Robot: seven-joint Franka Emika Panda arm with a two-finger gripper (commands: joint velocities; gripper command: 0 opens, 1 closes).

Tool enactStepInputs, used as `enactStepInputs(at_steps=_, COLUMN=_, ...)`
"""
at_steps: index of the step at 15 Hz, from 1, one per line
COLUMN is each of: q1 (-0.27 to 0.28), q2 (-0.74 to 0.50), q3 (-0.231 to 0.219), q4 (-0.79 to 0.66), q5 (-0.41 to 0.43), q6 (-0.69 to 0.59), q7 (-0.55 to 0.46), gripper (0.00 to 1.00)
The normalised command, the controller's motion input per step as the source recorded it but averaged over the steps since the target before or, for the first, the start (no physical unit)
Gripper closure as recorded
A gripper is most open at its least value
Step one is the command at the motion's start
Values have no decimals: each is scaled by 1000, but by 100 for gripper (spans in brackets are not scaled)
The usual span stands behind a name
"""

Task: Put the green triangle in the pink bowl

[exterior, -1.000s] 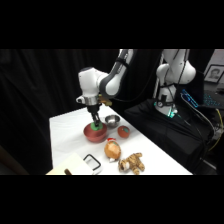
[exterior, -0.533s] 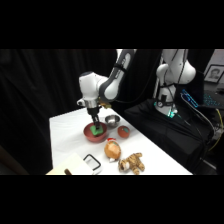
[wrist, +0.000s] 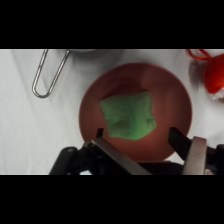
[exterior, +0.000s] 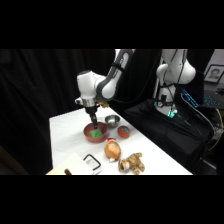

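Note:
The pink bowl [exterior: 88, 134] stands near the middle of the white table, and the green triangle [exterior: 97, 133] lies inside it. In the wrist view the green triangle [wrist: 129, 116] rests flat on the floor of the pink bowl [wrist: 172, 92], a little off centre. My gripper [exterior: 94, 125] hangs just over the bowl. Seen from the wrist, the gripper [wrist: 137, 139] is open, its fingers [wrist: 194, 152] spread wide on either side of the block's near edge and not touching it.
A small shiny metal bowl [exterior: 112, 120] and a red-and-green round object [exterior: 123, 131] sit just right of the pink bowl. An onion-like thing [exterior: 113, 149], a brown toy [exterior: 131, 162] and a wire loop [exterior: 92, 161] lie nearer the front. The metal bowl's wire handle is beside the pink bowl.
The gripper has opened above the pink bowl. The bowl and the other objects have stayed in place.

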Motion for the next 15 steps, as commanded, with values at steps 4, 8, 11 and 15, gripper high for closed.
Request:
enactStepInputs(at_steps=4, q1=-9, q2=-395, q3=-7, q4=-159, q5=108, q6=-260, q7=-38, gripper=0)
enactStepInputs(at_steps=8, q1=26, q2=-458, q3=-36, q4=-195, q5=90, q6=-297, q7=-19, gripper=0)
enactStepInputs(at_steps=11, q1=43, q2=-461, q3=-50, q4=-194, q5=100, q6=-294, q7=-21, gripper=0)
enactStepInputs(at_steps=15, q1=68, q2=-383, q3=-64, q4=-145, q5=90, q6=-240, q7=5, gripper=0)
